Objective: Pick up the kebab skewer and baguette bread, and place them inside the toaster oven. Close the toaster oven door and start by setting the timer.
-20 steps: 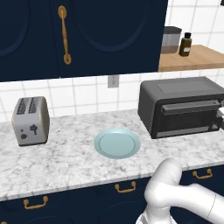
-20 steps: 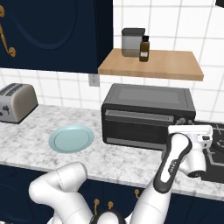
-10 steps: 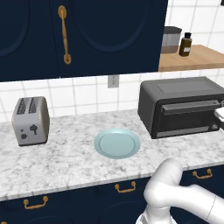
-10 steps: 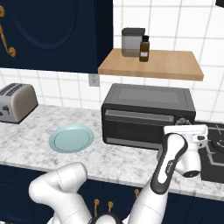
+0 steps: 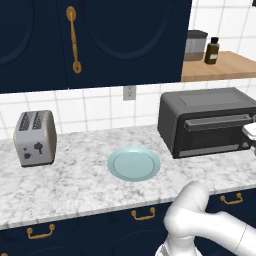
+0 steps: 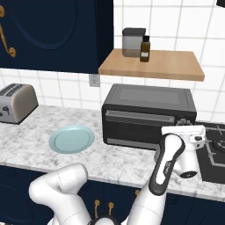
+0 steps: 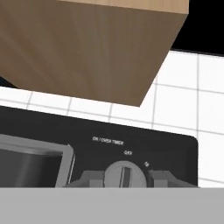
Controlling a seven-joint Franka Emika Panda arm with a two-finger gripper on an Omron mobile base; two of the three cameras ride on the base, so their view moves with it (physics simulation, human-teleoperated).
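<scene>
The toaster oven [image 5: 205, 120] [image 6: 147, 114] stands on the counter at the right, and the toaster oven door [image 5: 212, 136] [image 6: 134, 128] is shut. My gripper [image 6: 182, 124] [image 5: 249, 131] is at the oven's right-hand control panel. In the hand view the gripper [image 7: 124, 178] is shut on the timer knob [image 7: 125, 171], with one grey finger [image 7: 89, 178] on each side of it, under the "off" mark. The kebab skewer and the baguette bread are out of view.
A pale blue plate [image 5: 134, 163] [image 6: 71, 138] lies bare mid-counter. A silver toaster [image 5: 35, 137] [image 6: 15, 102] stands at the left. A wooden shelf [image 6: 151, 63] with a jar and a bottle hangs above the oven. A black stovetop [image 6: 213, 149] borders the oven's right side.
The jaws have closed onto the timer knob, and the hand has edged slightly left across the oven's panel. Nothing else has moved.
</scene>
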